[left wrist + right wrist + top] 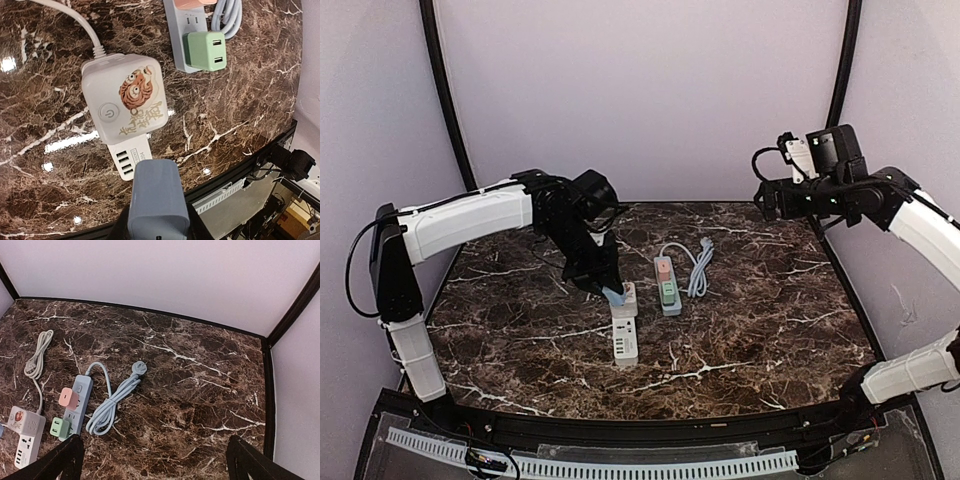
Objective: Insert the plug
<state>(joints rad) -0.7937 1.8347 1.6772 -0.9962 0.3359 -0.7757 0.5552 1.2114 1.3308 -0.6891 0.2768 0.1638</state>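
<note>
Now the left gripper is clamping a blue-grey plug, holding it well above the white power strip with the tiger sticker. The plug is looking unseated, so lowering it into a socket is remaining. The right gripper is hanging spread and empty, well apart.

Blue-grey plug — high over the white power strip.

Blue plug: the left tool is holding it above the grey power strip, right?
Not quite. The left tool holds the blue plug above the white power strip, not the grey power strip beside it. The left wrist view shows this.
</note>
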